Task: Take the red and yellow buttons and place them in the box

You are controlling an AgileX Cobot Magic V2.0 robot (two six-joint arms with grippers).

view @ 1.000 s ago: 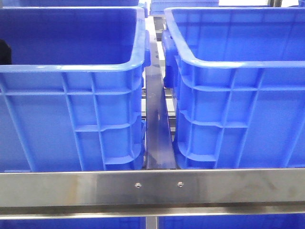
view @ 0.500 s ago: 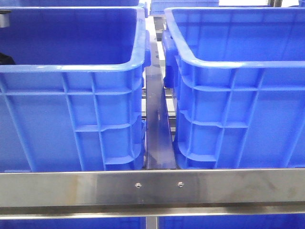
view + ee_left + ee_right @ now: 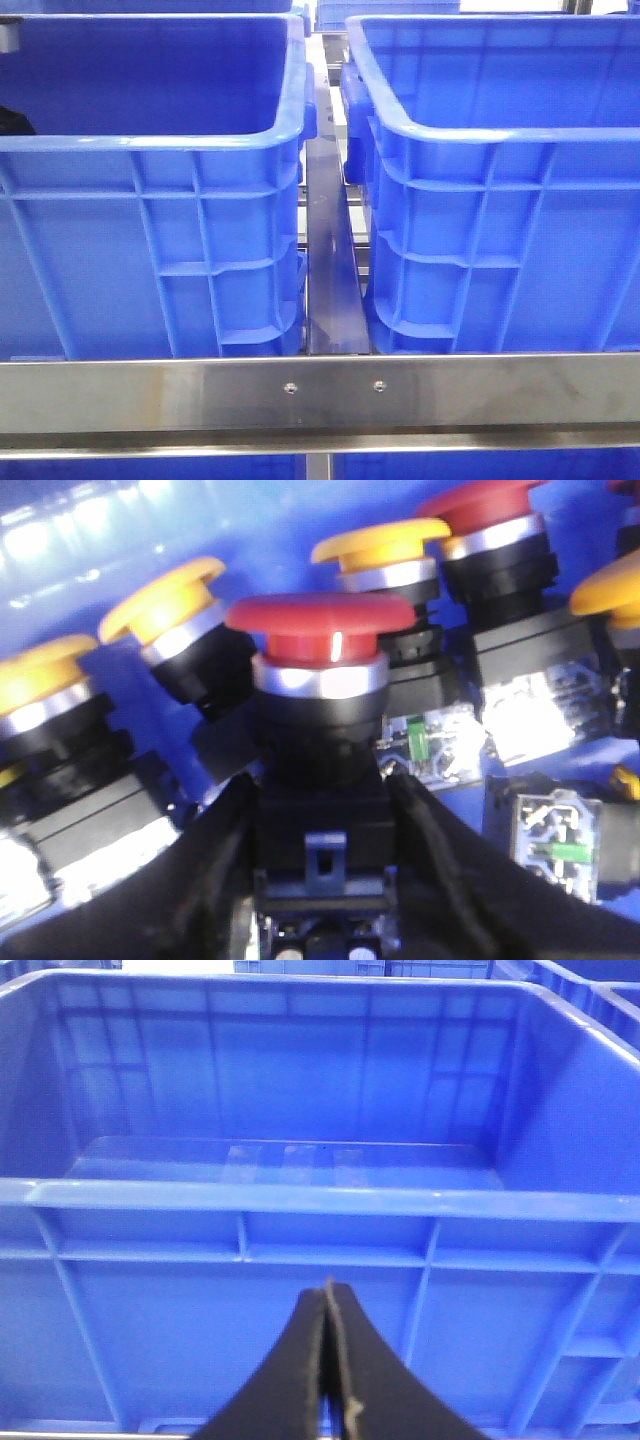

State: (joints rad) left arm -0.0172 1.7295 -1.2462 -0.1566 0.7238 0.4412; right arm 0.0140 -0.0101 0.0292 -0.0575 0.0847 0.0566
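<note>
Your left gripper (image 3: 320, 880) sits down among the buttons, its two black fingers (image 3: 215, 880) pinching the black body of a red button (image 3: 318, 620) between them, the domed cap standing upright just above the fingertips. Around it you can see more of the same kind resting on a blue floor: yellow buttons (image 3: 165, 585) on one side, another yellow one (image 3: 380, 542) and a second red cap (image 3: 480, 502) just behind, all close together and some touching.

Your right gripper (image 3: 328, 1380) hangs just outside the near wall of the right-hand box (image 3: 320, 1200), its jaws pressed together with nothing between them (the box floor looks bare from here).

From the front you get the two blue crates side by side, the left crate (image 3: 150, 140) and the right one (image 3: 500, 130), with a steel rail (image 3: 320, 395) running across below them. A dark shape shows at the far left edge inside the left crate; you cannot tell what it is.
</note>
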